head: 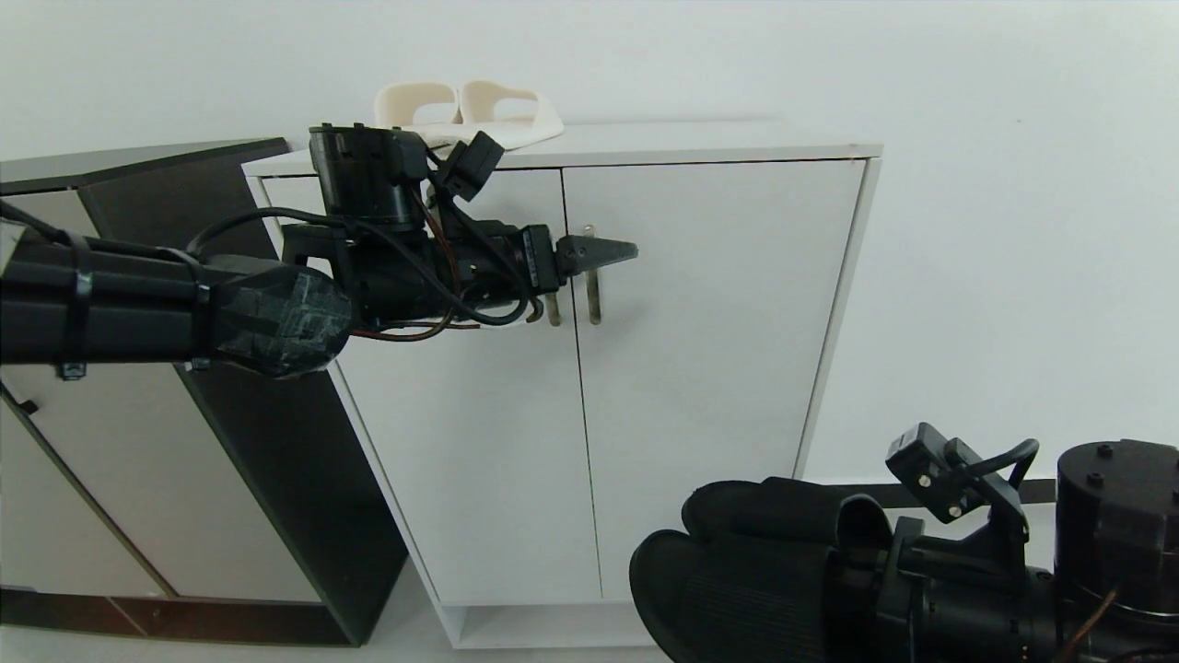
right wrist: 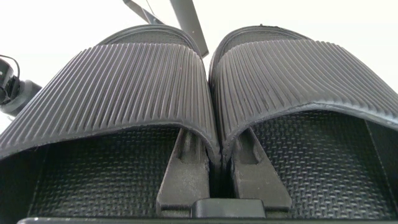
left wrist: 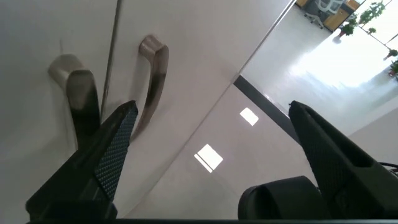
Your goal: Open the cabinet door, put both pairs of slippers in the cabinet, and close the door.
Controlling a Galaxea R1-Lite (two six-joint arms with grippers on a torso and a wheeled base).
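1. Fingers (head: 589, 253) of the left gripper (head: 619, 250) are hovering at the handles (head: 593, 295) of the closed cabinet (head: 718, 368); pale slippers (head: 470, 110) are lying on top.
2. Those fingers (left wrist: 106, 155) are standing spread wide beside the handles.
3. Right gripper (right wrist: 216, 140) is pinching the black slippers (right wrist: 124, 81) together, its fingers (right wrist: 186, 168) pressing their adjoining walls.

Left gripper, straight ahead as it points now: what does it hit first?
Probably the right door's handle, right by the door-side finger of the left gripper. Between the fingers the way looks free. Depth unclear.
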